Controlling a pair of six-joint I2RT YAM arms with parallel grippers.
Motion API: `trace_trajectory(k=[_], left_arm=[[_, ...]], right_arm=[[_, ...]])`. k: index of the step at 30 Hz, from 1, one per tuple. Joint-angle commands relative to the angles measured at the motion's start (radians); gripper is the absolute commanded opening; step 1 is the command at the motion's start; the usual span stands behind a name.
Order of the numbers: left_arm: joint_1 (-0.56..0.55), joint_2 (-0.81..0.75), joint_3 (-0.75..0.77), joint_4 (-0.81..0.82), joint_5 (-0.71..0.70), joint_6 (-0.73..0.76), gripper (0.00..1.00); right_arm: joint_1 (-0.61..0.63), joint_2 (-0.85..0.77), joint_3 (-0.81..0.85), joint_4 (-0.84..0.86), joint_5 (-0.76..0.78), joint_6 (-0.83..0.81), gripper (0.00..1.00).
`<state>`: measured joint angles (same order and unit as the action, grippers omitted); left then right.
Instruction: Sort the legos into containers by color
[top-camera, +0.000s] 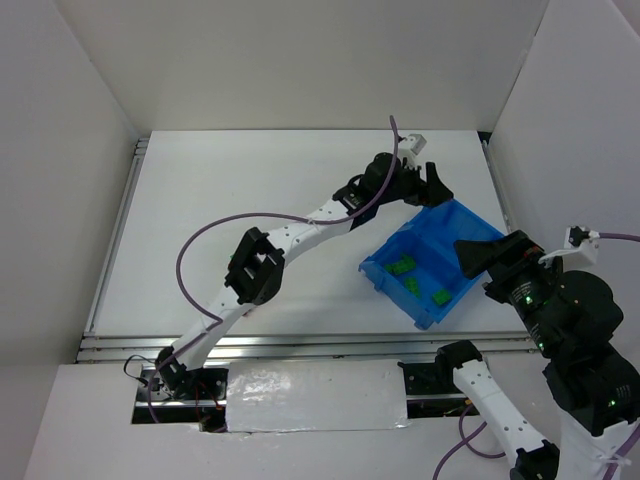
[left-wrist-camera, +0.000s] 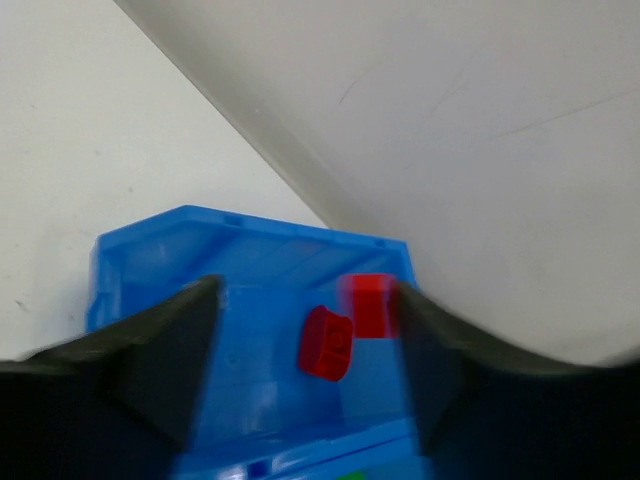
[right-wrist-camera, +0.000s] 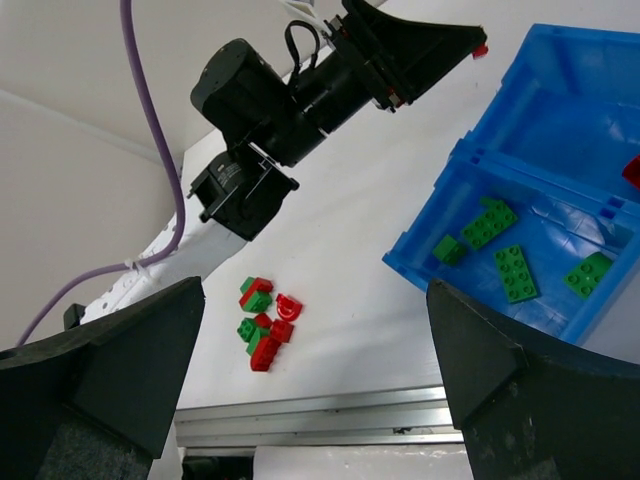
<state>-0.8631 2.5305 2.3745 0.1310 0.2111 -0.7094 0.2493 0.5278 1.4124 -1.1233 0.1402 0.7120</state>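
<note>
Bin (right-wrist-camera: 430, 215): you have 4 green bricks (right-wrist-camera: 517, 272), 1 red brick (left-wrist-camera: 326, 343), separate compartments. Bench (right-wrist-camera: 380, 200): mixed pile (right-wrist-camera: 263, 325) unsorted. Left gripper (left-wrist-camera: 305, 300), right gripper (right-wrist-camera: 315, 290): apart.

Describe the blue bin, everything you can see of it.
The blue bin is translucent-looking plastic, rectangular, with low walls and an inner divider making two compartments. It sits askew on the right of the white table. The near compartment holds green legos; the far one holds a red lego. The open left gripper hovers above the far compartment.
</note>
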Motion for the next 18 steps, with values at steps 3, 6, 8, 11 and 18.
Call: trace_trajectory(k=[3, 6, 8, 11, 18], left_arm=[[-0.02, -0.049, 0.008, 0.045, 0.076, 0.022, 0.61], [-0.043, -0.041, 0.011, 0.042, 0.071, 0.04, 0.47], [-0.053, -0.033, 0.014, 0.045, 0.071, 0.039, 0.44], [-0.056, -0.029, 0.014, 0.052, 0.076, 0.036, 0.46], [-0.025, -0.171, -0.066, -0.048, -0.077, 0.087, 0.57]], right_arm=[[0.007, 0.0, -0.012, 0.046, -0.011, -0.013, 0.99], [0.007, -0.011, -0.01, 0.037, -0.008, -0.009, 0.99], [0.007, -0.018, -0.007, 0.028, -0.005, -0.009, 0.99], [0.005, -0.026, -0.01, 0.02, -0.002, -0.014, 0.99], [0.005, -0.025, -0.062, 0.052, -0.017, -0.037, 0.99]])
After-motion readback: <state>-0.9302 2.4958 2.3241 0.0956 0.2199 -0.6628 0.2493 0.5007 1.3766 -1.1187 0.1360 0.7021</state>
